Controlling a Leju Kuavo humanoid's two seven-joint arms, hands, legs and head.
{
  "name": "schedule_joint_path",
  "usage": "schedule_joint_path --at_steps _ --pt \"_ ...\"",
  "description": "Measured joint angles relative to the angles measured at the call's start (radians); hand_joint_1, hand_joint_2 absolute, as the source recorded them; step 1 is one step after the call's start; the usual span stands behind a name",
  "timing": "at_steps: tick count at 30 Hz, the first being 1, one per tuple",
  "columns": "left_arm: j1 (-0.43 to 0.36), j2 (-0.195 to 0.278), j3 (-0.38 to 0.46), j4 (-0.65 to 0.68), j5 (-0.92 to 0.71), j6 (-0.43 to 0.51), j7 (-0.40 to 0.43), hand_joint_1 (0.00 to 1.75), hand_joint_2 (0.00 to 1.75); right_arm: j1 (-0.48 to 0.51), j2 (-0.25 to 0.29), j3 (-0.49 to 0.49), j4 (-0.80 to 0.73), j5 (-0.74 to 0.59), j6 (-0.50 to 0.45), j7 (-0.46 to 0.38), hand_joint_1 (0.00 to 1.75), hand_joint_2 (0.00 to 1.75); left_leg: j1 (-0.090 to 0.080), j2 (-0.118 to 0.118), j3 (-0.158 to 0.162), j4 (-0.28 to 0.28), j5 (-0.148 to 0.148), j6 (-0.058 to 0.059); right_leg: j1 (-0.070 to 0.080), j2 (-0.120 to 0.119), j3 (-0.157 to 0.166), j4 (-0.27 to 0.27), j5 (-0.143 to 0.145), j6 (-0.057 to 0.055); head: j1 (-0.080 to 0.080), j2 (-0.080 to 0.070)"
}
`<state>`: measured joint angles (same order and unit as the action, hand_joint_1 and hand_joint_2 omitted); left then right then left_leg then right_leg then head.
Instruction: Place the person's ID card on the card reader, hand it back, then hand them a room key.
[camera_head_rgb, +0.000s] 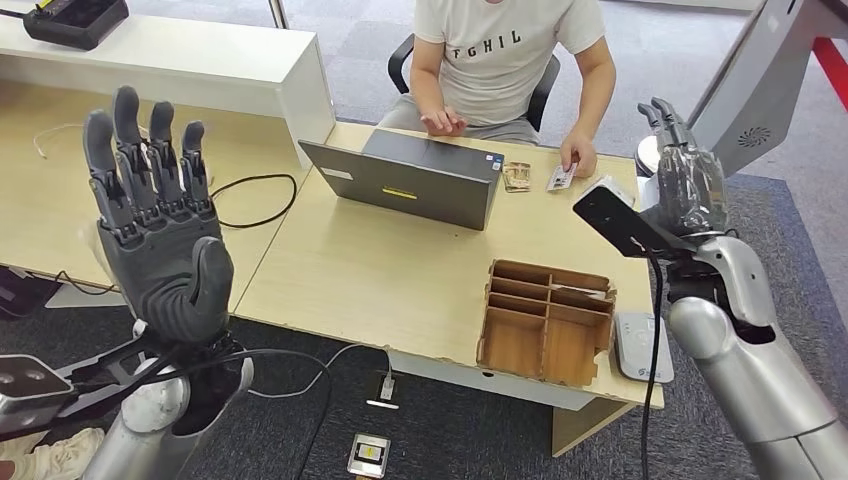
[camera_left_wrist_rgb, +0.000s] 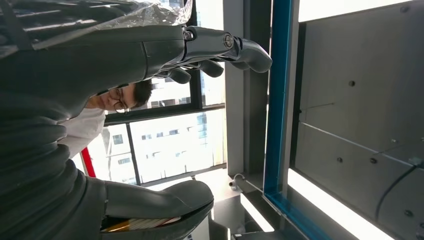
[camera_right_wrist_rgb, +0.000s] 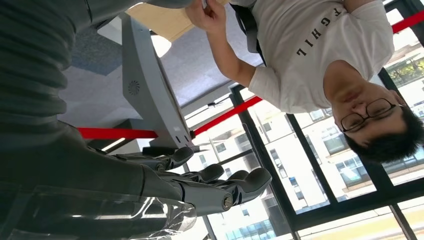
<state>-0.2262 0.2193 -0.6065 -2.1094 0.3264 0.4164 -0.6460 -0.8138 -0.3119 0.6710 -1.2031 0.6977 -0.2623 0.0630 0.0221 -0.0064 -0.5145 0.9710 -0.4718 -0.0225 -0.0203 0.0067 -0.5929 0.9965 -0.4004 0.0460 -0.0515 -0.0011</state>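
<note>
ID card (camera_head_rgb: 560, 178) held by person (camera_head_rgb: 510, 60) at desk (camera_head_rgb: 400, 280) | left hand (camera_head_rgb: 160, 225), right hand (camera_head_rgb: 690, 185) raised, empty, fingers apart | all steps judged pending

Wooden desk (camera_head_rgb: 380, 270) on grey carpet (camera_head_rgb: 800, 240); big windows (camera_right_wrist_rgb: 320, 165) behind.

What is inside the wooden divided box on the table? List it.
The wooden box shows open compartments; most look empty. A pale card-like strip lies across the far right compartments. The dividers hide the bottom of the far cells, so small items there cannot be ruled out.
</note>
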Motion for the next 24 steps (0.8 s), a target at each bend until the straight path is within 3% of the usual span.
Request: schedule_joint_path --at_steps 11,18,24 --pt "0.053 0.0 0.05 -0.026 -0.029 -0.009 0.011 0.0 1.75 0.23 -0.098 -0.021 -0.344 0.02 0.054 0.028 0.0 1.75 0.0 0.0 0.0 0.0 0.0 0.0 0.0 0.0 0.0 0.0 0.0 0.0 0.0 0.0" --pt "0.068 0.001 0.06 -0.049 -0.058 0.023 0.025 0.0 1.75 0.283 -0.093 -0.014 -0.377 -0.005 0.069 -0.045 0.0 1.75 0.0 0.0 -0.001 -0.001 0.0 0.0 0.0 0.0 0.001 0.0 0.0 0.0 0.0 0.0" --pt "0.07 0.001 0.06 -0.051 -0.06 0.025 0.025 0.0 1.75 0.286 -0.091 -0.013 -0.377 -0.008 0.07 -0.053 0.0 1.75 0.0 0.0 -0.001 -0.001 0.0 0.0 0.0 0.0 0.001 0.0 0.0 0.0 0.0 0.0"
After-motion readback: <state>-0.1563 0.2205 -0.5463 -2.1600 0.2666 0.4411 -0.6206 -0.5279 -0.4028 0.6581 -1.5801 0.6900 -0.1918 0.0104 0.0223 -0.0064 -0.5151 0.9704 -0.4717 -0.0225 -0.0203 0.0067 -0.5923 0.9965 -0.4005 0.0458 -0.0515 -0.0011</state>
